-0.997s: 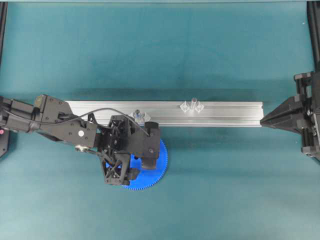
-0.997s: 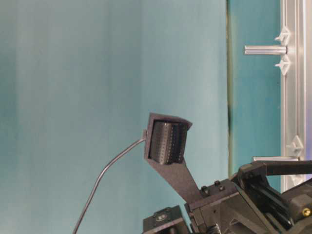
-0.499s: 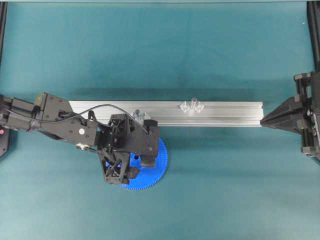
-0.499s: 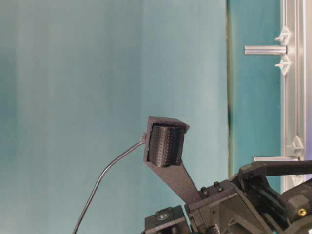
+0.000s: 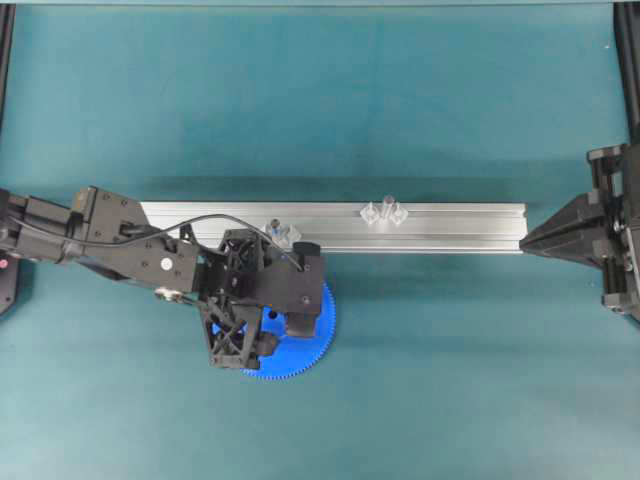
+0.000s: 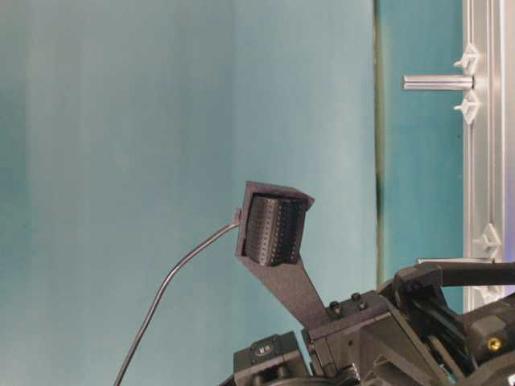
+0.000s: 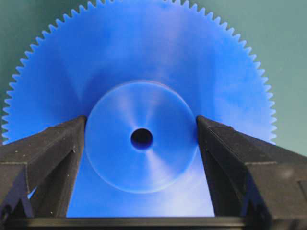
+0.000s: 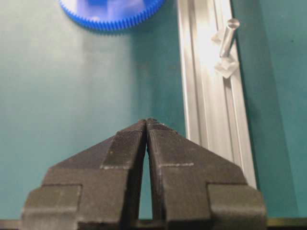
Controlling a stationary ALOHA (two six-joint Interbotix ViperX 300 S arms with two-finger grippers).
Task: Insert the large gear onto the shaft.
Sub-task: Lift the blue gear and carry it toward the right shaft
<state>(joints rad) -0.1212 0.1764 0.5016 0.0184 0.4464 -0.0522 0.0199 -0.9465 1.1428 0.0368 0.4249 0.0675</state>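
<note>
Change: against the frames of a second ago, the left gripper (image 5: 268, 325) sits in almost the same spot over the large gear (image 5: 318, 322); in the table-level view the wrist camera housing (image 6: 273, 227) has tipped slightly. The gear, rail and right arm lie as before.

Left gripper: seen from its own wrist camera, its two black fingers (image 7: 45, 158) stand either side of the gear's raised hub, each tip at or just short of the hub's wall. Whether they already press on it cannot be told.

Right gripper (image 8: 146, 125): fingers closed tip to tip on nothing, parked at the right end of the aluminium rail (image 5: 450, 228).

Large gear: a flat bright-blue disc lying on the teal table (image 5: 450, 380), just in front of the rail; fine teeth round the rim, a smooth round hub, a small dark centre hole.

Shaft (image 5: 386, 204): thin silvery pin upright on the rail with clear blocks at its foot, well apart from the gear.

Shorter pin (image 5: 274, 229): beside the left wrist.
</note>
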